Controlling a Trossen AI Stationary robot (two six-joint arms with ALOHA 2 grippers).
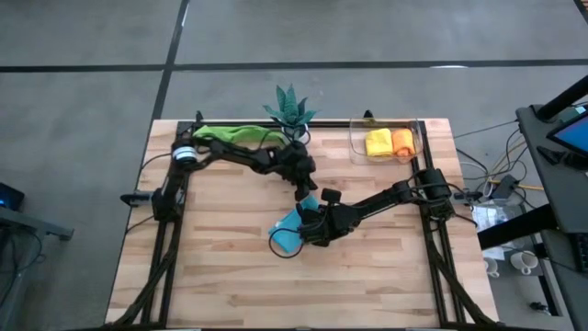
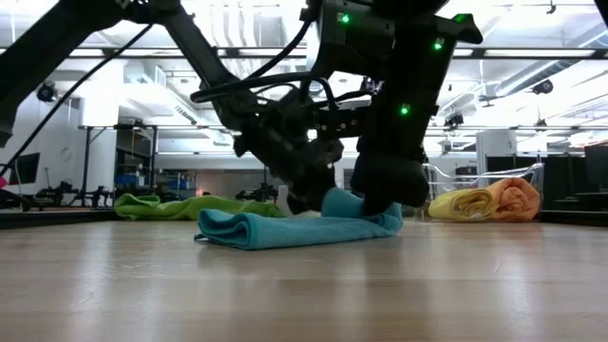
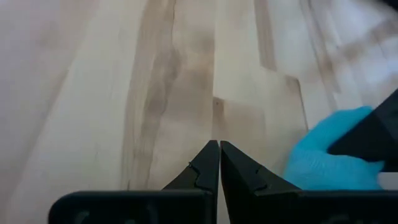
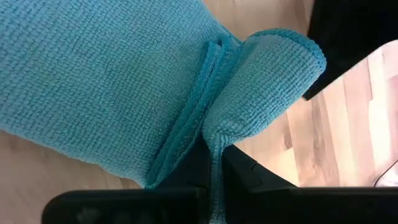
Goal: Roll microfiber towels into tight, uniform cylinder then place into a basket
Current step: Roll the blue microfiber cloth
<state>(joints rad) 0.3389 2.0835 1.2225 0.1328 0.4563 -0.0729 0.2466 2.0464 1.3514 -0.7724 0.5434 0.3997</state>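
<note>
Light blue towel (image 1: 288,232): your right gripper (image 4: 214,163) is pinching its far fold, length trailing near-left; left gripper (image 3: 219,163) is hovering closed alongside.

Light wood plank table (image 1: 230,276) on grey floor (image 1: 83,101). Green spiky potted plant (image 1: 290,108) at table's far edge. White mugs (image 1: 514,264) on floor, right of table.
</note>
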